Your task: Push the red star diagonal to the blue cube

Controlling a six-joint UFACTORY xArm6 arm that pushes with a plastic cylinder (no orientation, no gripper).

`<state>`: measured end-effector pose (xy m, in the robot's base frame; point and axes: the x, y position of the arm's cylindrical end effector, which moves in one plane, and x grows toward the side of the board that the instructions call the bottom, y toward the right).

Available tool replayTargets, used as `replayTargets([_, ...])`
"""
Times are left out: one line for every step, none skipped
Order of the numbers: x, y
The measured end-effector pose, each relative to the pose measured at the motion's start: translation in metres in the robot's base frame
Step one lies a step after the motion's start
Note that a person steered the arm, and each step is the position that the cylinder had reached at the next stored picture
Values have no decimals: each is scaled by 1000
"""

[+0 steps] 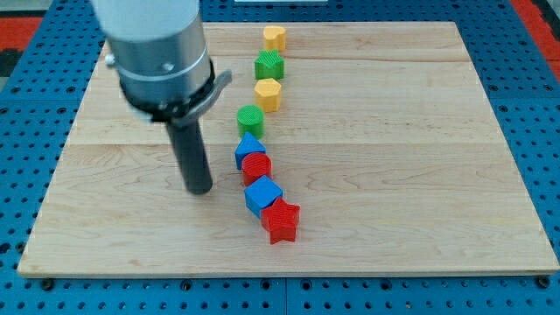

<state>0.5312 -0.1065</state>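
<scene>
The red star lies near the view's bottom centre of the wooden board. It touches the blue cube, which sits just up and to its left. My tip rests on the board to the left of the blue cube, a short gap away from it, and to the upper left of the red star. The dark rod rises from the tip to the grey arm body at the view's top left.
A line of blocks runs up from the cube: a red cylinder, a blue triangular block, a green cylinder, a yellow hexagon, a green star, and a yellow heart.
</scene>
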Motion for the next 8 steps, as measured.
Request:
replayTargets([60, 30])
replayTargets([87, 79])
replayTargets([70, 124])
replayTargets([40, 186])
replayTargets([20, 151])
replayTargets([37, 96])
replayTargets([61, 87])
replayTargets([87, 162])
